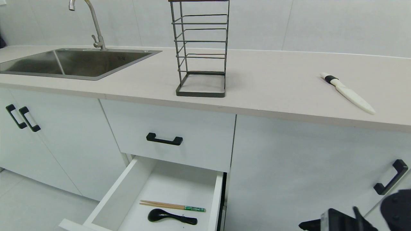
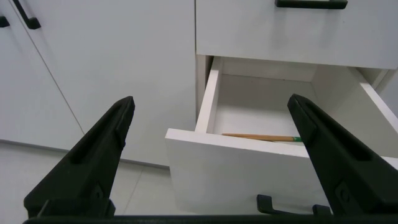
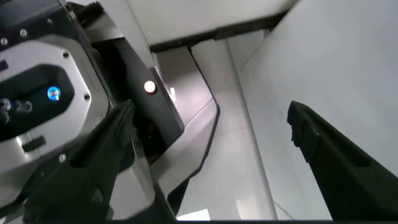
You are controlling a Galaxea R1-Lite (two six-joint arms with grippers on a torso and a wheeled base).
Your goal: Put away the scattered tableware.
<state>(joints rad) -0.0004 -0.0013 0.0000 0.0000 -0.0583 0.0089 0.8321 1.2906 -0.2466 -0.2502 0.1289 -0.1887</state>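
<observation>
A white knife [image 1: 348, 93] with a black band on its handle lies on the countertop at the right. Below the counter, the lower drawer [image 1: 219, 195] is pulled out. In it lie a pair of wooden chopsticks [image 1: 171, 206] with green ends and a black spoon [image 1: 170, 217]. My left gripper [image 2: 211, 102] is open and empty, low in front of the drawer's front panel [image 2: 236, 162], with the chopsticks [image 2: 261, 137] just visible over its edge. My right gripper [image 3: 210, 115] is also open and empty, held low beside the white cabinet front to the right of the drawer.
A dark wire rack [image 1: 201, 51] stands mid-counter above the drawers. A steel sink [image 1: 19, 65] with a faucet [image 1: 93, 22] is at the left. The upper drawer with a black handle [image 1: 164, 139] is closed. Cabinet doors flank the drawers.
</observation>
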